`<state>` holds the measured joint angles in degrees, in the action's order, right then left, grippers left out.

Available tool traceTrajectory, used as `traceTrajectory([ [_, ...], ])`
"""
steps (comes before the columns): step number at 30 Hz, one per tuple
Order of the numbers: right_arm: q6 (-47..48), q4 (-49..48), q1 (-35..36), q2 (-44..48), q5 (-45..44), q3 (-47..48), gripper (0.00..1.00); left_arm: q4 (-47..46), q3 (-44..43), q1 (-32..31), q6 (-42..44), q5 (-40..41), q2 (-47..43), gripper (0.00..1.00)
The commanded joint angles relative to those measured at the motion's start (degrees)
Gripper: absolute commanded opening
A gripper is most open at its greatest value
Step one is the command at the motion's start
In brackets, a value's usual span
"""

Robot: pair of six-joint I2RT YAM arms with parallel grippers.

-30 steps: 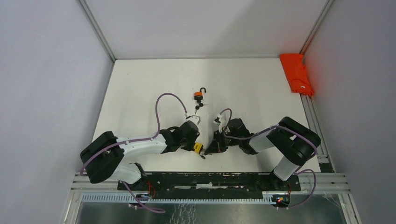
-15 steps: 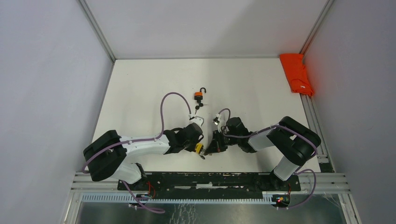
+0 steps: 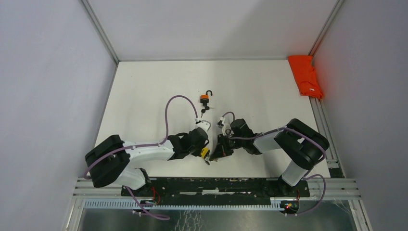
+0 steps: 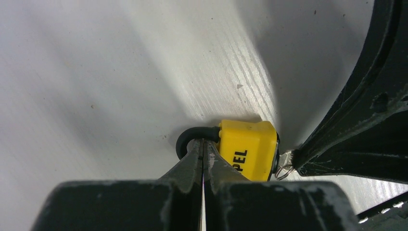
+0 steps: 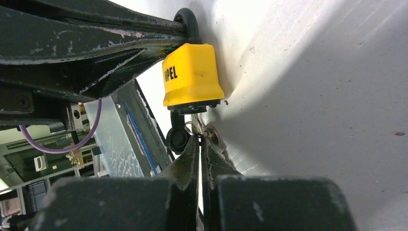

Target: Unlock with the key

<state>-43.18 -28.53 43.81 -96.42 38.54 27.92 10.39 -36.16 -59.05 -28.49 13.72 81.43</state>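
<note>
Both jaws closed: left on padlock (image 4: 248, 149) shackle (image 4: 189, 133), right on key (image 5: 177, 138)

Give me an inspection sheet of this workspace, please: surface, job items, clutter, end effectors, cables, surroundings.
Surface: white table, matte.
Job's things: yellow padlock between the two arms, key in its base.
Clutter: orange padlock with keys farther out; red cloth at the far right corner.
End effectors: left end effector shut on the yellow padlock's shackle; right end effector shut on the key.
Cables: purple cables loop over both arms.
Surroundings: grey walls, metal frame rails.
</note>
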Motion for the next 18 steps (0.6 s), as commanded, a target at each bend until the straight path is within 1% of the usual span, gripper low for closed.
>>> traceTrajectory([
  [1,0.93,-11.71,2.84,-2.10,-8.90,8.27,0.00,-23.65,1.67,-6.79,-6.48,-21.42,3.49,0.02],
  [4,0.92,-10.91,2.86,-2.53,-9.04,9.62,0.00,-25.22,2.19,-7.12,-6.58,-22.54,3.23,0.02],
  [12,1.46,-8.87,2.81,-3.20,-8.83,12.28,0.00,-24.64,2.72,-7.67,-5.82,-22.50,2.42,0.02],
  [18,2.13,-6.64,2.86,-3.60,-9.09,14.77,0.00,-25.94,3.32,-8.92,-6.44,-22.99,3.92,0.02],
])
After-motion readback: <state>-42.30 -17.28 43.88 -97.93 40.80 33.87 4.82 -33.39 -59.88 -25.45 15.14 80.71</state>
